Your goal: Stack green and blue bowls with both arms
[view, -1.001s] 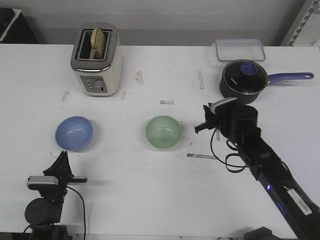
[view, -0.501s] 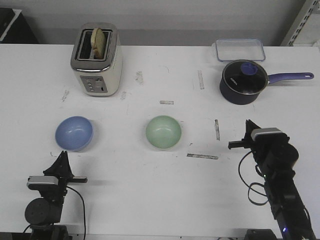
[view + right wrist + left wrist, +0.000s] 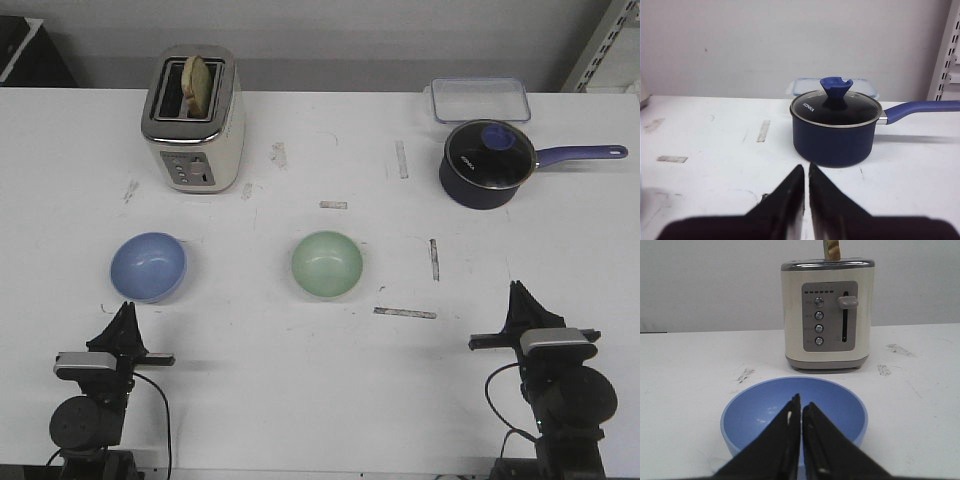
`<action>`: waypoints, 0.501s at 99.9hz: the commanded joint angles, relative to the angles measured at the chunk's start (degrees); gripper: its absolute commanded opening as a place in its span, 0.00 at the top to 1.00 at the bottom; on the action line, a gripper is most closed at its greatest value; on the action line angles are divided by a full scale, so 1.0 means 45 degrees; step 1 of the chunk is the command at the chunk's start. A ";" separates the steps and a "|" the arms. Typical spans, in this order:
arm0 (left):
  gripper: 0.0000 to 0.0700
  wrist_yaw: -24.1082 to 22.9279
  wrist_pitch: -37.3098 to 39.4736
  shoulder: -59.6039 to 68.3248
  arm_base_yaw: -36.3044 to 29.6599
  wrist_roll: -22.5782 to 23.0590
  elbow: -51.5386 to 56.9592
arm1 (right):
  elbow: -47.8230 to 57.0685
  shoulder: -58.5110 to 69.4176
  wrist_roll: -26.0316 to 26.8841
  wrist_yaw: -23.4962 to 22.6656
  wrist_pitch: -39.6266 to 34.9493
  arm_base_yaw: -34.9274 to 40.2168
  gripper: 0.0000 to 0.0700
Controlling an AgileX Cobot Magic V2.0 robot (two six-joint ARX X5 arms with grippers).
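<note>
- The left gripper [image 3: 124,318] has its fingers pressed together, holding nothing, and points at the blue bowl [image 3: 148,266] just ahead of it; in the left wrist view the closed tips sit right in front of that bowl's near rim [image 3: 794,426].
- The right gripper [image 3: 521,303] is likewise pinched closed and empty, low at the near right of the table [image 3: 300,400], aimed toward the navy saucepan [image 3: 487,164] (not a task item) and well apart from the green bowl [image 3: 327,263].
- Both arms are folded back near the table's front edge, wrists level, fingers forward.
- The blue bowl rests at the left, in front of the toaster [image 3: 194,118]; the green bowl stands apart from it near the table's middle.
- Both bowls look light, rigid and smooth, probably plastic, so likely slippery: a pinch over the rim wall, one finger inside and one outside, seems the surest hold.
- Being shallow and equal in size, one should nest into the other if lowered level.
</note>
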 commanded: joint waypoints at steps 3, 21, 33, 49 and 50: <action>1.00 0.0058 0.0189 -0.0024 0.0010 0.0151 -0.0277 | 0.0049 -0.0607 0.0170 0.0005 -0.0063 0.0005 0.99; 1.00 0.0058 0.0189 -0.0024 0.0010 0.0151 -0.0277 | 0.0053 -0.1666 0.0170 0.0000 -0.0063 0.0005 0.99; 1.00 0.0058 0.0189 -0.0024 0.0010 0.0151 -0.0277 | 0.0053 -0.2016 0.0170 0.0005 -0.0063 0.0005 0.99; 1.00 0.0058 0.0194 -0.0024 0.0010 0.0151 -0.0277 | 0.0053 -0.2079 0.0165 0.0005 -0.0034 0.0005 0.99; 1.00 0.0058 0.0189 -0.0024 0.0010 0.0151 -0.0277 | 0.0053 -0.2079 0.0165 0.0005 -0.0029 0.0005 0.99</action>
